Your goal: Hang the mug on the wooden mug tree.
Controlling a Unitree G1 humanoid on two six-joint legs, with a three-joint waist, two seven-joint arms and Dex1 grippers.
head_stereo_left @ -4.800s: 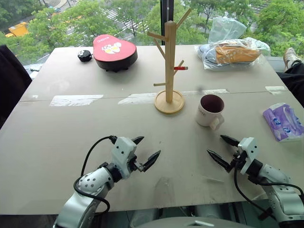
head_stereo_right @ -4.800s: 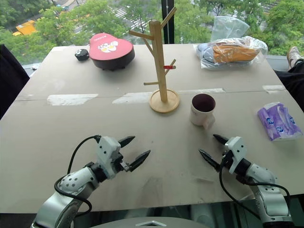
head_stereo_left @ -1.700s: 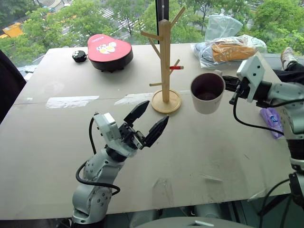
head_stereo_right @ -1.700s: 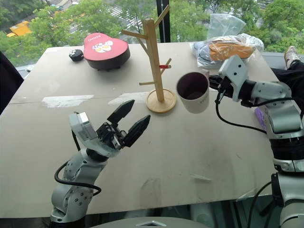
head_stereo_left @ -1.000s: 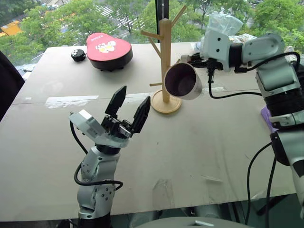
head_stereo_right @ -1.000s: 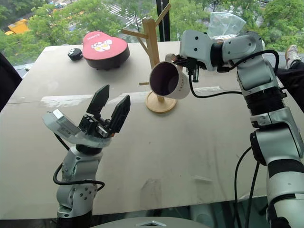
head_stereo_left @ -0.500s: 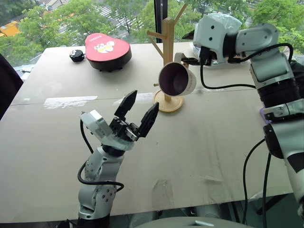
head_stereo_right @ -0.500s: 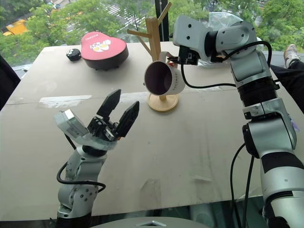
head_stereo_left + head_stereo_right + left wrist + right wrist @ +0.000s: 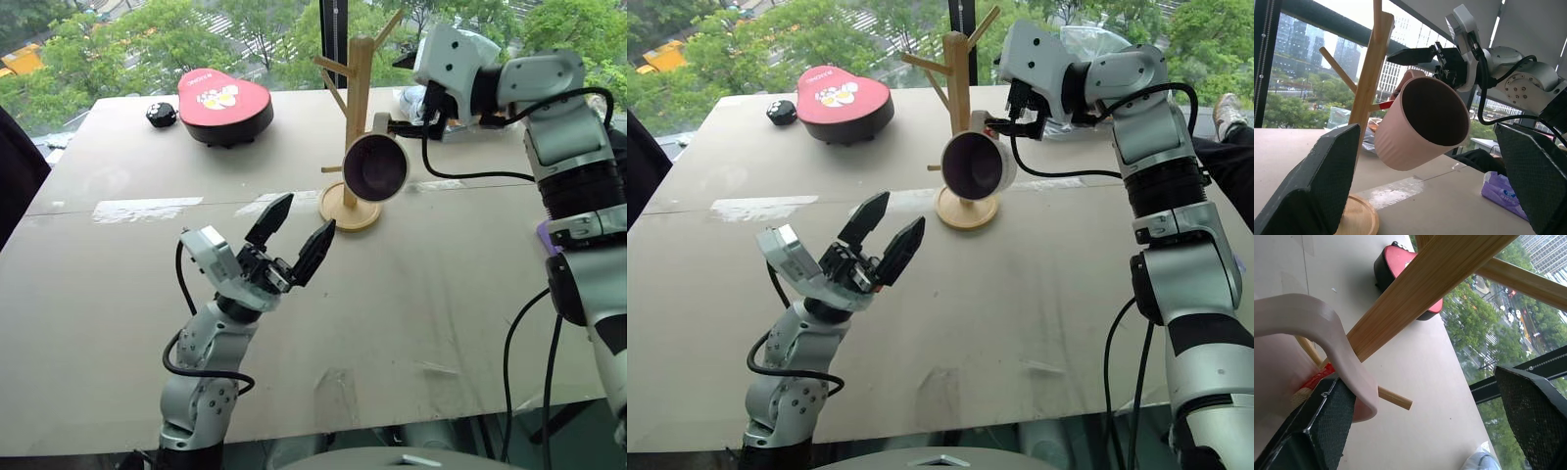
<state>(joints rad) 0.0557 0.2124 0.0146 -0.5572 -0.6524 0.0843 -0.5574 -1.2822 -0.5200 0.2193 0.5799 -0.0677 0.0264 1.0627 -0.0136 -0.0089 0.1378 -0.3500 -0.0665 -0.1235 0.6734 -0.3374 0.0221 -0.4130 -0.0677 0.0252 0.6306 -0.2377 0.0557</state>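
Observation:
The white mug (image 9: 375, 166), dark maroon inside, hangs tilted by its handle (image 9: 1337, 347) on the red-tipped peg (image 9: 1309, 382) of the wooden mug tree (image 9: 359, 117), mouth toward me. My right gripper (image 9: 402, 93) stands open just right of the tree, one finger (image 9: 1327, 426) beside the handle and nothing clamped. Lower left over the table, my left gripper (image 9: 306, 215) is open and empty, pointing up toward the mug (image 9: 1420, 122) and the post (image 9: 1369, 68).
On the table (image 9: 441, 294), a red heart-shaped box (image 9: 223, 101) and a small black object (image 9: 161, 115) sit at the back left. A plastic bag (image 9: 1087, 44) lies at the back right, a purple tissue pack (image 9: 1503, 193) at the right edge. A person's dark sleeve (image 9: 15, 166) borders the left.
The right gripper has opened and let go of the mug's handle. The mug now hangs from the red-tipped peg. The left arm has risen and turned its gripper upward.

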